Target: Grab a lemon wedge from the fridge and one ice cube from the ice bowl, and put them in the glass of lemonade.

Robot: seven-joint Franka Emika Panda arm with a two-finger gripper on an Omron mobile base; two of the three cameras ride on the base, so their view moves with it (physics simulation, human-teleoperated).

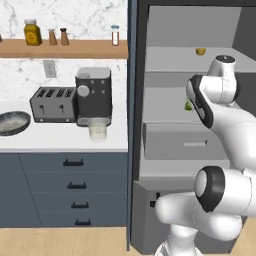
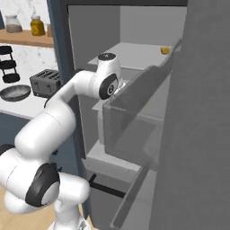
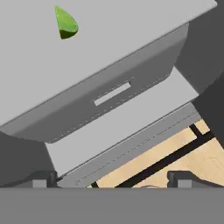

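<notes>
My jaws stand spread as wide as they go, with nothing between them; in the hand view the two small dark finger tips of my gripper (image 3: 112, 178) sit low at the edge, well apart from the tiny yellow-green lemon wedge (image 3: 66, 22). That wedge lies on a flat pale grey shelf (image 3: 131, 26) inside the tall dark grey fridge (image 1: 165, 65), whose door is swung open; in the left base view it peeks out as a green speck (image 1: 188, 106) just beside my forearm. Below the shelf sits a grey drawer with a slot handle (image 3: 113, 93). The short clear tumbler of pale lemonade (image 1: 98, 130) waits on the white counter in front of the black coffee machine (image 1: 93, 95), and the shallow dark speckled ice bowl (image 1: 13, 123) sits at the counter's left end. My worry: the wedge is small and lies flat, so closing off-centre could squirt it sideways, or my fingers may hit the shelf first. In the hand view its long axis tilts slightly, pointed tip toward the top, rounded end down.
</notes>
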